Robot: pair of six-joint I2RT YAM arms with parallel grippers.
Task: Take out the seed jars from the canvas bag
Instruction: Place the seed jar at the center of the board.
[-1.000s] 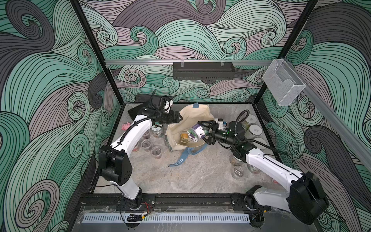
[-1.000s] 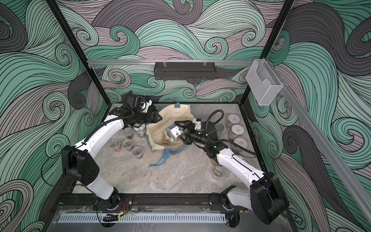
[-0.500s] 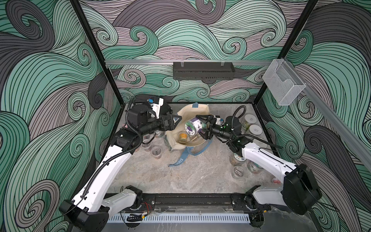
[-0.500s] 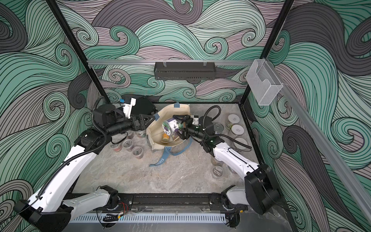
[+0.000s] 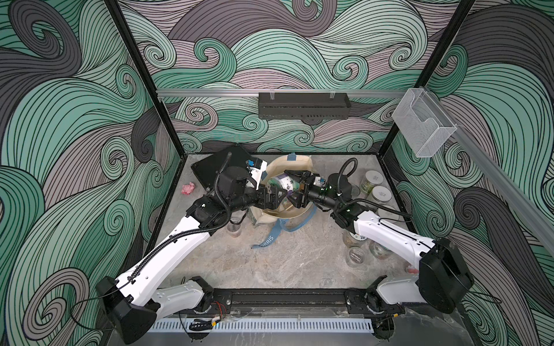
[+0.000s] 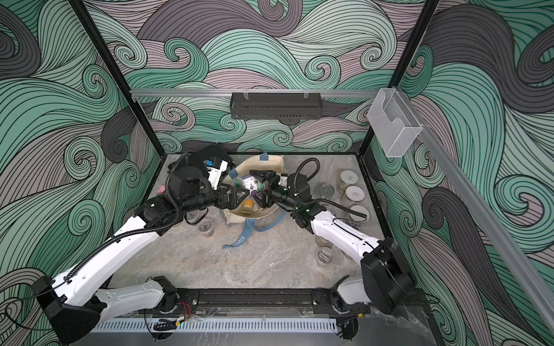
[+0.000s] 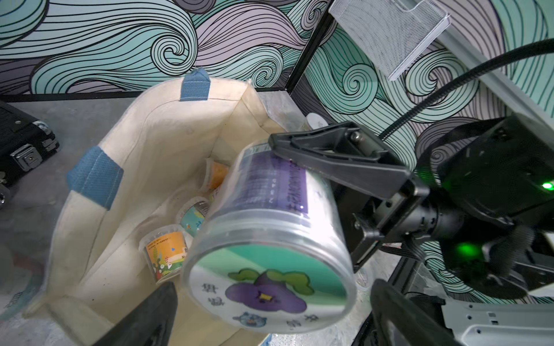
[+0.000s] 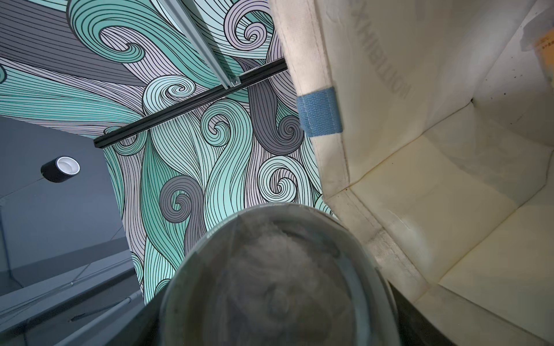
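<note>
The right gripper (image 5: 292,188) pinches a purple-labelled seed jar (image 7: 269,209) by its sides, tilted above the open canvas bag (image 7: 144,140). The left gripper (image 5: 271,198), spread wide, faces the jar's cartoon-sticker lid (image 7: 269,287), just beside it. Smaller orange-labelled jars (image 7: 165,251) lie inside the bag; more jars (image 5: 374,179) stand on the tabletop (image 5: 284,263).

The bag (image 7: 144,155) is cream with blue-grey straps (image 7: 96,176). The big jar (image 7: 269,221) has a purple label, and its green-and-white lid (image 7: 266,287) bears a purple cartoon vegetable. A small jar (image 7: 165,251) has an orange label. The walls (image 5: 75,119) swirl teal, grey and lilac. The table (image 5: 287,257) is marbled grey.
</note>
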